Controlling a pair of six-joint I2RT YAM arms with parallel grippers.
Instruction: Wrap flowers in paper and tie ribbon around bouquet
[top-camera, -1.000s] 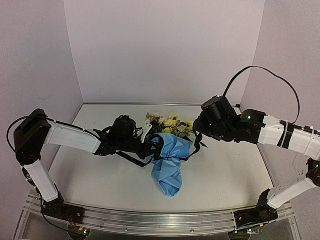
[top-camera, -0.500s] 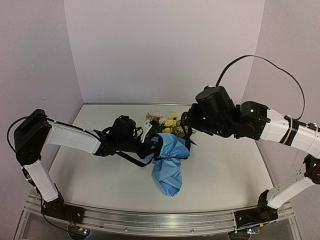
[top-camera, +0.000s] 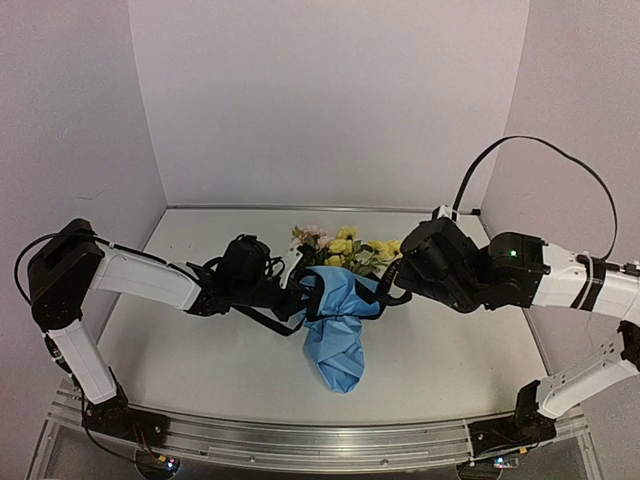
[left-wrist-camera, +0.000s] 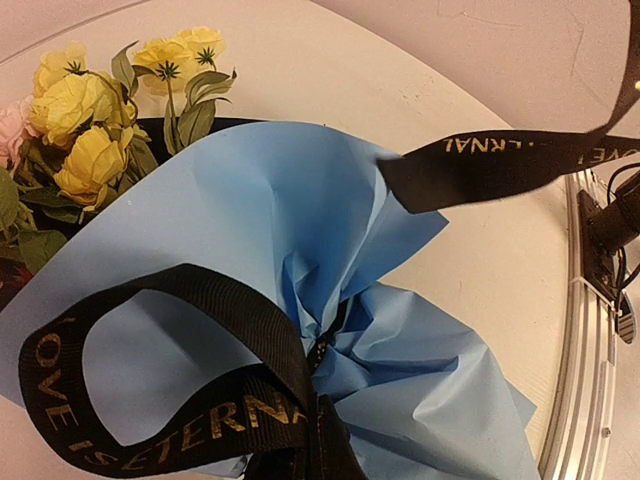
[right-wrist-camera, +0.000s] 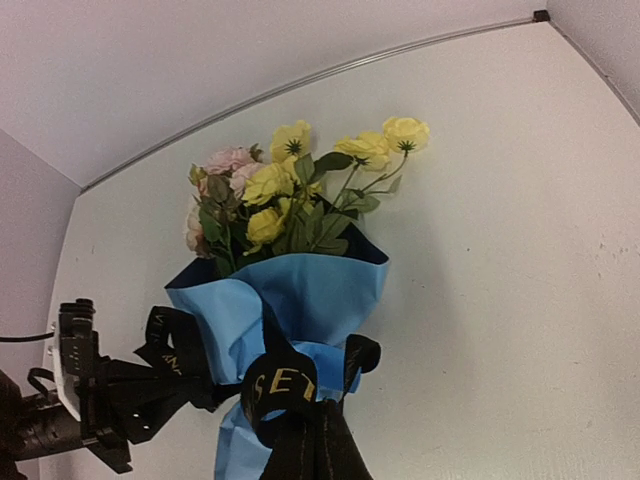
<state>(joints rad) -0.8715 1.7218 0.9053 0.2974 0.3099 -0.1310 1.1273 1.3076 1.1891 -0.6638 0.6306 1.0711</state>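
Observation:
The bouquet lies in mid table: yellow and pink flowers (top-camera: 345, 245) stick out toward the back from the light blue paper (top-camera: 340, 335), which is bunched at a waist. The black ribbon (top-camera: 300, 320) with gold lettering goes round that waist. My left gripper (top-camera: 297, 297) is at the bouquet's left and is shut on a ribbon loop (left-wrist-camera: 200, 370). My right gripper (top-camera: 385, 297) is at the bouquet's right and is shut on another ribbon loop (right-wrist-camera: 282, 385). Both loops run into the jaws at the bottom edge of each wrist view, so the fingertips are hidden. A loose ribbon end (left-wrist-camera: 500, 165) hangs across the left wrist view.
The white table (top-camera: 200, 360) has pale walls on three sides. An aluminium rail (top-camera: 300, 440) runs along the near edge. The left arm's wrist (right-wrist-camera: 90, 400) shows low at the left of the right wrist view.
My right arm swung left over the flowers, then came back right and lower, carrying its ribbon loop. The left arm and the bouquet hardly moved.

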